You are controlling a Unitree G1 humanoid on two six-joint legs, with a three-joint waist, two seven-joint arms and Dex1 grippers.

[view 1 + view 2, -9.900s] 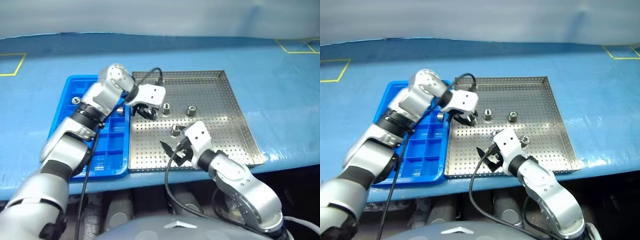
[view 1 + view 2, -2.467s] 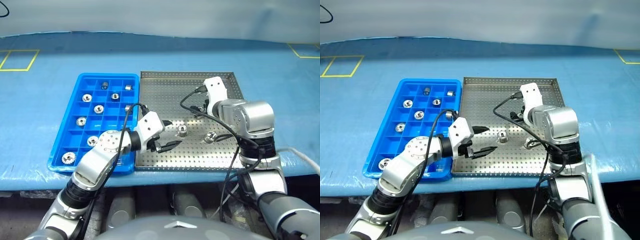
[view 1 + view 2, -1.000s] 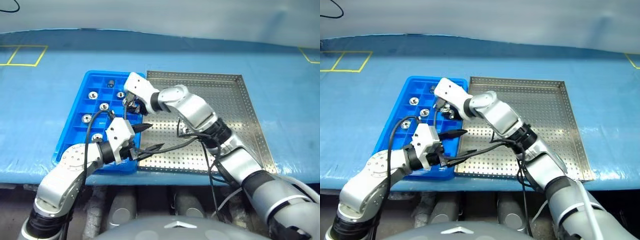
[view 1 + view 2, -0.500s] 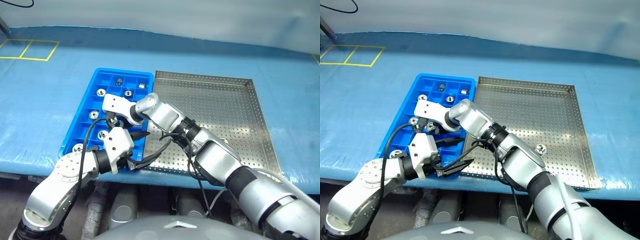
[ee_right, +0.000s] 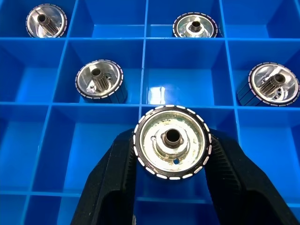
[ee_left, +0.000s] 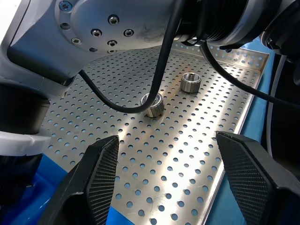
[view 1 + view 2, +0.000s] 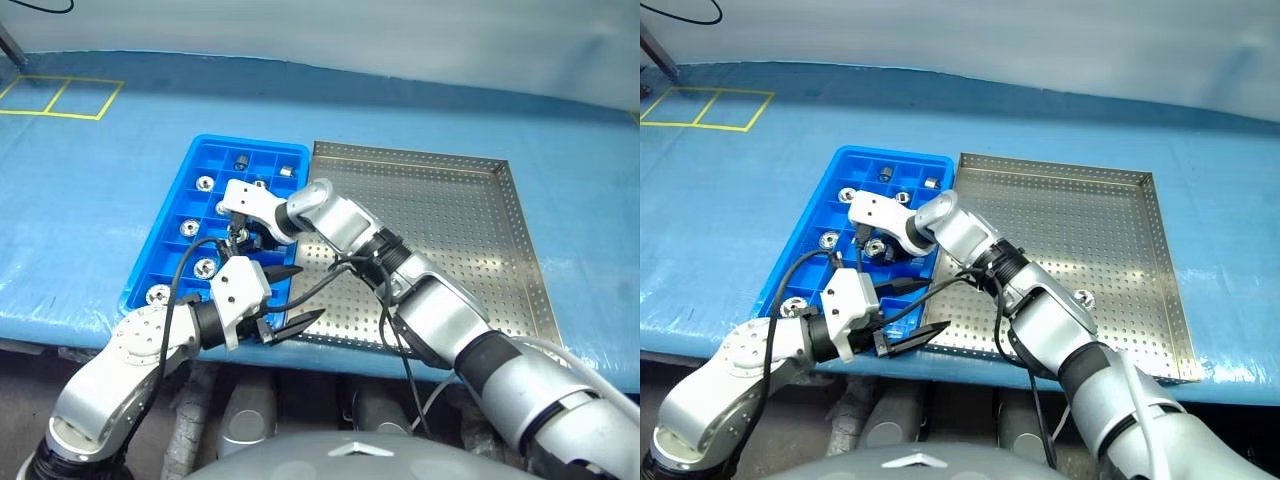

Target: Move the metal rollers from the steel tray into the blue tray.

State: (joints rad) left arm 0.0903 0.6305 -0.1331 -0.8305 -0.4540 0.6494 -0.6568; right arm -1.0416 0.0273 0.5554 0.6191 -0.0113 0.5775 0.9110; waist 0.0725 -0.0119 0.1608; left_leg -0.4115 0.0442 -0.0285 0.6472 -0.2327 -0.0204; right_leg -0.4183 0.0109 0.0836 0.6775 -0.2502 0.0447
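My right gripper (image 5: 171,154) is shut on a metal roller (image 5: 171,139), a shiny disc with a hollow centre, and holds it just above a compartment of the blue tray (image 5: 144,70). In the head view the right arm reaches across to that gripper (image 7: 238,236) over the blue tray (image 7: 245,141). Several rollers lie in its compartments, among them one (image 5: 99,80) close by. My left gripper (image 7: 305,292) hovers open over the near left corner of the steel tray (image 7: 450,220). Two rollers (image 6: 152,104) (image 6: 191,82) rest on the perforated floor beyond the left gripper (image 6: 168,178).
Both trays sit side by side on a blue table covering (image 7: 90,200). Black cables (image 7: 345,265) run from the right arm across the steel tray's left part. The table's front edge (image 7: 60,345) lies close below the trays.
The right gripper, now shut on the roller, has sunk a little and tipped further down over the blue tray. The left gripper has moved and opened wider. The camera view has shifted.
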